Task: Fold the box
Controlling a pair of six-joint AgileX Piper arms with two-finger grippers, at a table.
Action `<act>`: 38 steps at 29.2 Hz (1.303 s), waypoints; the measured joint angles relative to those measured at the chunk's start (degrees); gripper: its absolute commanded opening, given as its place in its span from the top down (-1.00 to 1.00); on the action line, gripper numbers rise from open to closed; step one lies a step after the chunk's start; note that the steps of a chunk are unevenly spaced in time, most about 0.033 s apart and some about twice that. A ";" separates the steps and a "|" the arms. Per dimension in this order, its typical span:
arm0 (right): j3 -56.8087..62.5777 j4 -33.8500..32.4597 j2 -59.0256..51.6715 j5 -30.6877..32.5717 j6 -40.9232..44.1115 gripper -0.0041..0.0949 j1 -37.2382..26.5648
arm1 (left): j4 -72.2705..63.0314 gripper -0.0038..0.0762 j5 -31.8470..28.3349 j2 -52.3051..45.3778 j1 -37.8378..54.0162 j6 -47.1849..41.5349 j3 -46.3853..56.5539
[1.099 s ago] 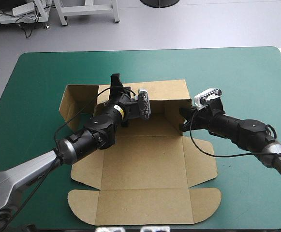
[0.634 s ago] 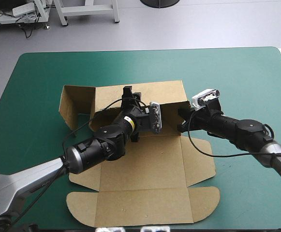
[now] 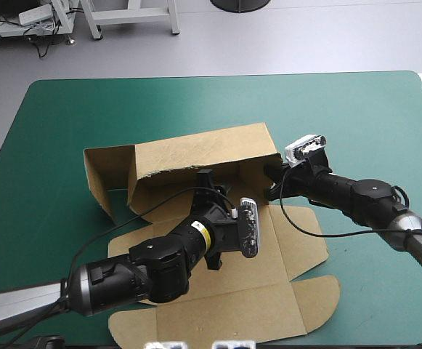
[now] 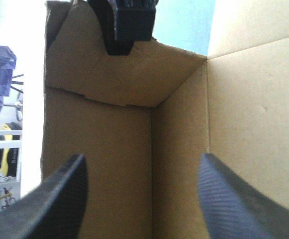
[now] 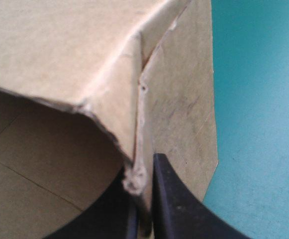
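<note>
Teal-green table [image 3: 356, 102] holds the box [image 3: 218, 149] at its centre, far wall now leaning over the base. Fingers apart, the left gripper [image 4: 142, 157] has backed toward the near edge; the right gripper [image 5: 143, 169] stays clamped on the box's right corner.

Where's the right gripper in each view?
High view: right gripper at the box's raised right-hand corner.
Left wrist view: right gripper on the box's right side wall.
Right wrist view: right gripper shut on that corner.
Shared landmark: the raised corner.

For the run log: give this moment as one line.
box: far wall raised, front flaps flat on teal-green cover | left gripper: open, facing raised wall | right gripper: shut on box's right corner
</note>
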 measured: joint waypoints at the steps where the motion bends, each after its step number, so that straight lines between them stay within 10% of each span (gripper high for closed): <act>1: -0.03 -0.52 0.00 0.00 0.36 0.96 0.00 | -1.40 0.90 0.28 -0.93 0.00 -0.32 -0.01; 10: -0.55 -7.62 -1.47 -0.18 4.98 0.96 0.00 | -4.35 0.91 8.72 -11.37 2.27 -13.04 -0.01; 15: -3.78 -24.26 -3.72 1.00 18.23 0.96 0.05 | -4.77 0.91 13.99 -14.67 8.83 -16.39 -0.01; 27: -16.15 -66.71 -5.44 17.27 58.25 0.96 0.23 | -9.26 0.91 12.25 -18.48 29.33 -20.88 -0.65; 38: -25.78 -78.37 -5.68 33.08 68.00 0.96 0.23 | -22.81 0.91 9.87 -21.99 44.42 -12.46 -1.52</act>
